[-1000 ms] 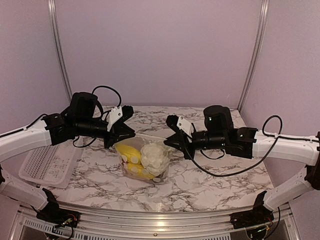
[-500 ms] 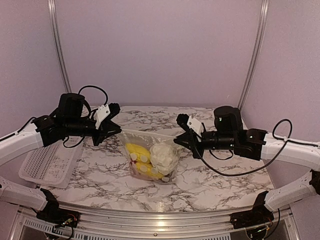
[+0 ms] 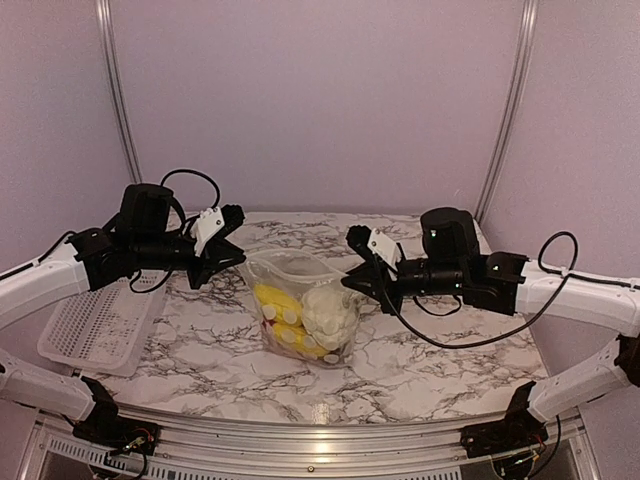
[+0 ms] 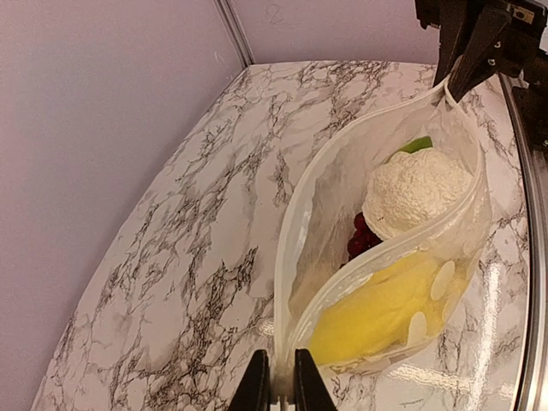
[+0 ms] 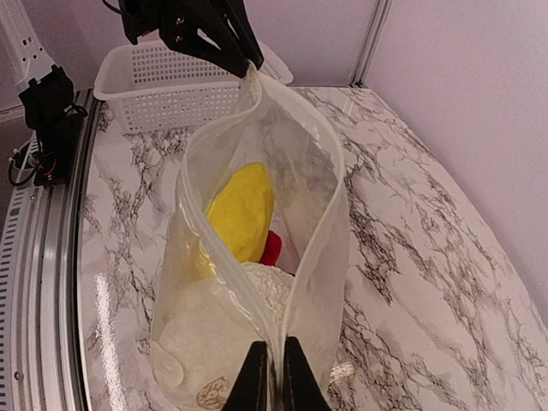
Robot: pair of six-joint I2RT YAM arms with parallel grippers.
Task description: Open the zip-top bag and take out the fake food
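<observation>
Top external view: a white basket (image 3: 95, 325) lies at 9 o'clock on the table (image 3: 430, 360). At table centre stands the zip-top bag (image 3: 300, 275), mouth spread wide, fake food (image 3: 325, 312) inside. The left gripper (image 3: 238, 260) pinches its rim at 10 o'clock, and the right gripper (image 3: 350, 281) pinches it at 2 o'clock.

The zip-top bag (image 3: 283, 272), fake food (image 3: 322, 312) inside, sits between left gripper (image 3: 238, 258) and right gripper (image 3: 349, 282); basket (image 3: 95, 330) leftward.

The grape bunch (image 4: 360, 236) is mostly hidden behind the cream lump (image 4: 414, 189).
</observation>
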